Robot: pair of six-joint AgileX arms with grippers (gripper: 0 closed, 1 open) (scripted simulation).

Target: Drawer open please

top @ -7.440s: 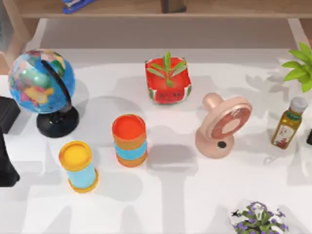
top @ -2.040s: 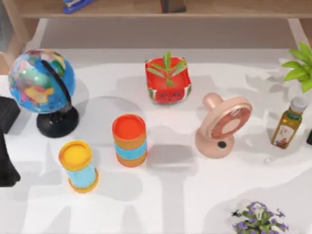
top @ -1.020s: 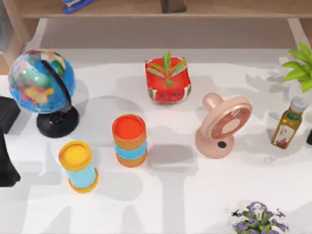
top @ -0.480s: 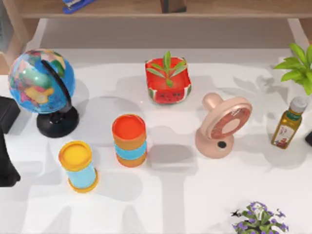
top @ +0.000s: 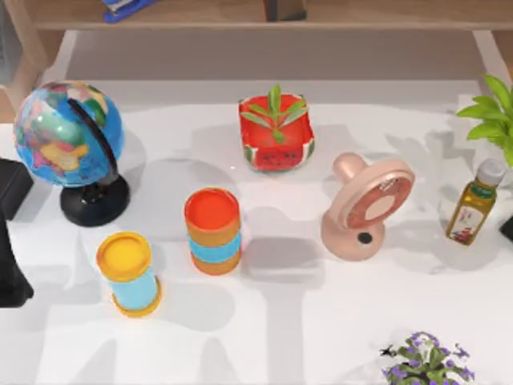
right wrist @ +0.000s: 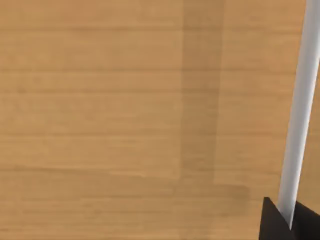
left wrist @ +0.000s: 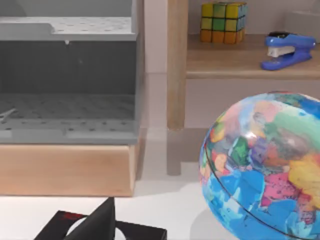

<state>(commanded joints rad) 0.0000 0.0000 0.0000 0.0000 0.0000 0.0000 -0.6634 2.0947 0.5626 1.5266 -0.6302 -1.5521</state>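
Up close now on the right wrist view: the light wooden drawer front [right wrist: 125,100] takes up nearly everything, its grain running across. A pale straight bar [right wrist: 300,100], apparently the handle, runs up the panel's face. The right gripper [right wrist: 287,224] is a dark shape pressed right against the foot of that bar. Whether it is apart or clamped on the bar, I cannot tell.

On the top view, a dark sliver of the right arm [top: 508,228] sits at the table's right edge, just beside the amber oil bottle with a pale cap [top: 473,202].

The left arm [top: 10,241] is parked at the table's left edge, near the multicoloured globe on a black stand [top: 68,136]. From its wrist camera, the left gripper [left wrist: 100,225] is a black wedge low over the white table [top: 321,321], and again I cannot tell if it is apart or together. Beyond it stand a grey open cabinet on a wooden base [left wrist: 67,90] and a wooden shelf [left wrist: 240,62] carrying a colourful puzzle cube [left wrist: 223,21] and a blue stapler [left wrist: 289,49].
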